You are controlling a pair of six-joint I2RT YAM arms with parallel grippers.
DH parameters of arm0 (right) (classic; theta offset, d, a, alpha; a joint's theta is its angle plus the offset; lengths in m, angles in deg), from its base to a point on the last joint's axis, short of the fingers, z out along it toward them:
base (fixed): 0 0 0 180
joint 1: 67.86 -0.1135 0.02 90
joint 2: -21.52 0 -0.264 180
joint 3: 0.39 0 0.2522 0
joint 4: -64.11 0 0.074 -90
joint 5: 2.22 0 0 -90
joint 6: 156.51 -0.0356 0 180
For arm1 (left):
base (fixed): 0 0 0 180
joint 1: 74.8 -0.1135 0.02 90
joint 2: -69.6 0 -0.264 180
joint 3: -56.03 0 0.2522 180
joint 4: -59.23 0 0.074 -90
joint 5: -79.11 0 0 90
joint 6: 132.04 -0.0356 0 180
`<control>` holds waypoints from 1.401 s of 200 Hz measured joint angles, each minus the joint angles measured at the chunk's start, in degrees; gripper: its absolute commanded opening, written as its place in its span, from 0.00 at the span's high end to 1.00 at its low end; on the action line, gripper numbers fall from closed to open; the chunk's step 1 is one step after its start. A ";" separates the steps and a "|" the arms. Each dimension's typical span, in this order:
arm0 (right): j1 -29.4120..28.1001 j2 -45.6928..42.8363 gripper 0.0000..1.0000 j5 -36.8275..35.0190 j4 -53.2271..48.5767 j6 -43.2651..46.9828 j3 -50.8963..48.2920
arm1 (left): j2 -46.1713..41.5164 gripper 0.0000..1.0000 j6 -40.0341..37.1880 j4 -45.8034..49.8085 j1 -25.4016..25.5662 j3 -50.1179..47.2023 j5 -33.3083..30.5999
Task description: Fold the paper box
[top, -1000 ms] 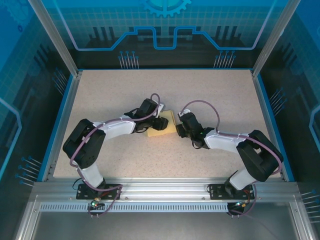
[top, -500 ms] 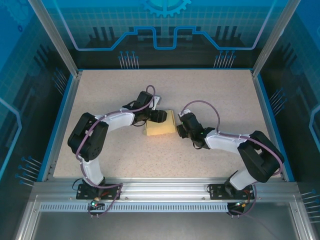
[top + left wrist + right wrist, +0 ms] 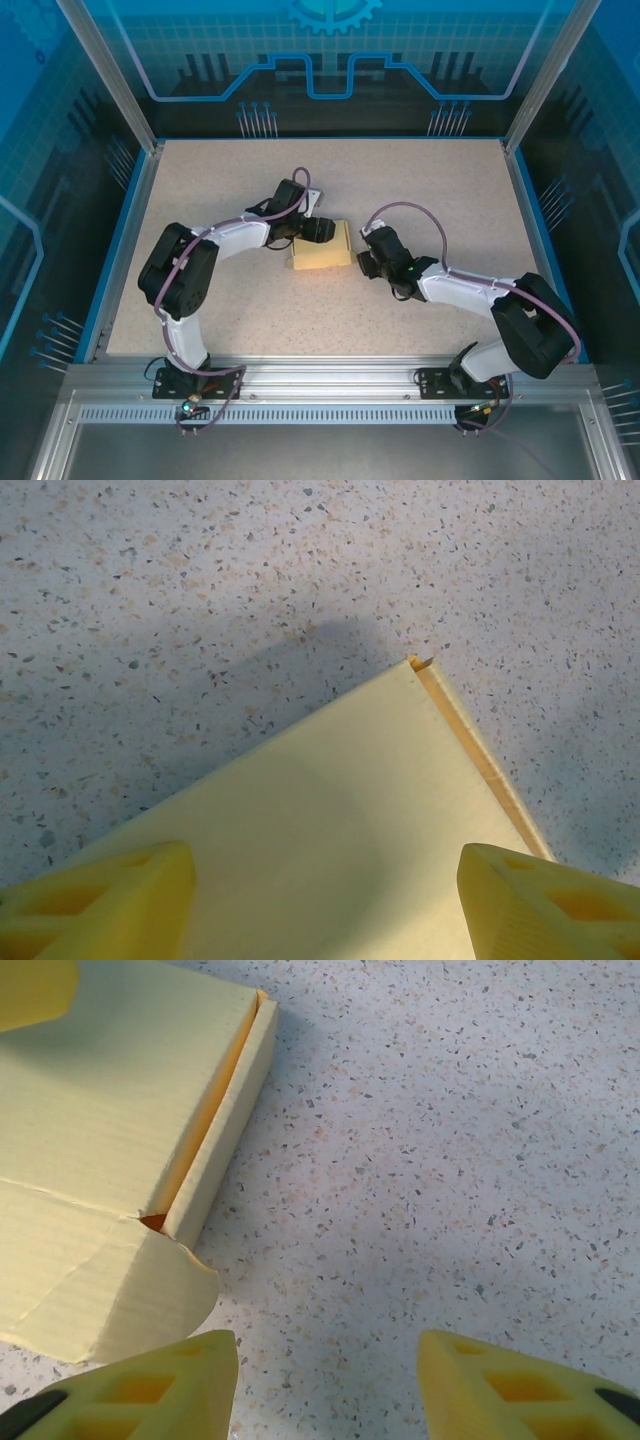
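Observation:
The paper box (image 3: pixel 322 250) lies flat near the table's middle, a pale yellow folded piece. My left gripper (image 3: pixel 318 231) hovers at its far left edge. In the left wrist view the box's broad top face (image 3: pixel 330 810) spreads under my left gripper (image 3: pixel 325 905), whose yellow fingers (image 3: pixel 110 900) stand wide apart, open, holding nothing. My right gripper (image 3: pixel 368 263) sits just right of the box. In the right wrist view the box (image 3: pixel 100 1110) shows a raised side flap (image 3: pixel 225 1110) and a rounded tuck flap (image 3: pixel 120 1300); my right gripper (image 3: pixel 330 1390) is open over bare table beside it.
The speckled tabletop (image 3: pixel 440 190) is bounded by a blue rim (image 3: pixel 530 220) and metal posts. Both arms bend inward toward the middle, their cables looping above the wrists.
My left gripper has drawn back from over the box toward its far left edge and its jaws have spread wider. The right arm's elbow has swung slightly right; the box has stayed put.

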 measured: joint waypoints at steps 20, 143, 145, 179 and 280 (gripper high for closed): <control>0.00 0.00 0.49 1.18 -0.59 0.22 -0.07 | -0.37 0.29 0.02 -0.37 -0.04 -0.02 0.87; -0.87 1.66 0.49 9.64 -1.31 -1.55 -1.86 | 4.33 0.29 -2.01 2.10 -2.84 6.93 0.24; -1.03 1.92 0.49 9.86 -1.18 -1.60 -1.86 | 4.55 0.29 -2.03 2.40 -2.95 7.13 0.20; -2.32 6.27 0.50 11.37 -0.22 -2.25 -0.81 | 7.21 0.30 -3.37 5.84 -4.33 9.92 0.20; 2.64 15.89 0.52 14.29 2.78 -1.27 6.95 | 5.64 0.34 -3.39 8.44 -5.68 6.36 3.15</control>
